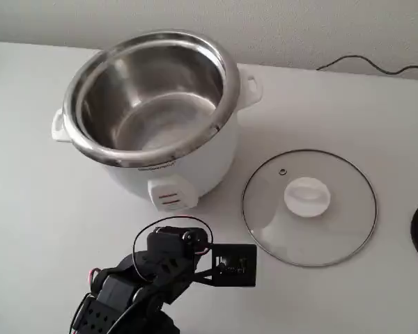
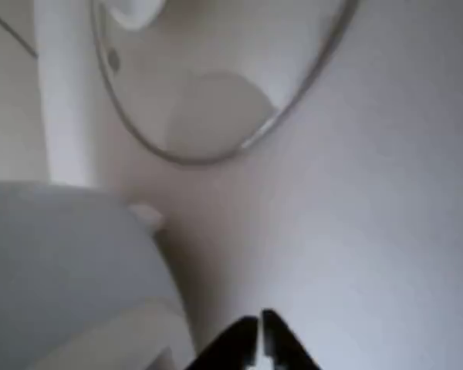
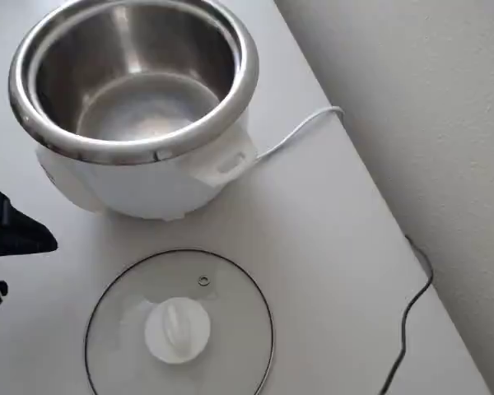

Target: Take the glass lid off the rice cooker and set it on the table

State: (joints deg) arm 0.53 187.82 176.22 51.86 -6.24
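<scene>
Starting at the left of the fixed view: rice cooker (image 1: 153, 118) standing uncovered on the table (image 1: 35, 229), steel inner pot bare and shining, nothing inside. Small handle out on its left flank, another poking toward the wall at upper right, switch panel with red marks facing the camera. Below and just in front of that panel – black arm folded low over the tabletop, wrist camera board jutting to the right.

Moving right: glass lid (image 1: 309, 207) lying flat on the table, knob up, steam hole just above the white knob. Sits beside the cooker, near its base but apart from it, no contact with the arm either. Further right, a dark round shape cut by the picture's edge (too little showing to name). Black cable (image 1: 376, 67) trailing along the back edge by the wall.

Overhead view, left to right: black arm part at the left edge, cooker (image 3: 140, 99) at top, lid (image 3: 179, 322) flat below it, white cord (image 3: 300, 130) running off from the cooker's handle, black cable (image 3: 412, 317) down the table's right side.

Wrist view, blurred: cooker's white body (image 2: 62, 270) bulking at lower left, lid (image 2: 216, 100) curving across the top with its rim catching light, and at the bottom the gripper (image 2: 259, 339) – two dark fingertips pressed nearly together, just a sliver between them, pinching nothing, hovering over bare table (image 2: 386, 231).
</scene>
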